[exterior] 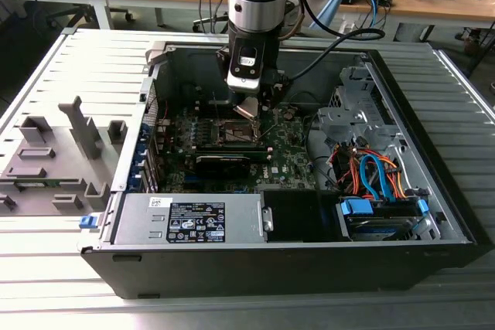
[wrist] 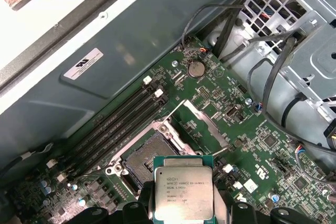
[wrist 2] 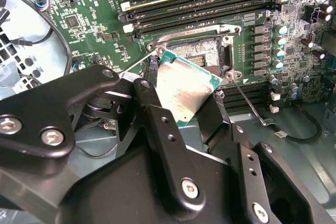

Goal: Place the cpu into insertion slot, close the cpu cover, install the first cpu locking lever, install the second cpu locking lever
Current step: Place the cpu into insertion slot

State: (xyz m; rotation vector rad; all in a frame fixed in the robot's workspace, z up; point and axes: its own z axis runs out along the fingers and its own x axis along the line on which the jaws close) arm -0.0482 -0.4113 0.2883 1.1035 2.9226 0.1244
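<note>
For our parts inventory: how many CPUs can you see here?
1. The cpu is held in the gripper, by the insertion slot, whose visible part is bare.

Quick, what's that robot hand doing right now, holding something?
The hand: part open, holding the cpu by its edges, near the open insertion slot.

A: The cpu (wrist: pixel 184 195) has a pale metal face, matt and a little smeared.
B: Yes. The motherboard (wrist: pixel 247 145) near it is glossy green, and the computer case (wrist: pixel 157 40) wall is dull grey metal.
</note>
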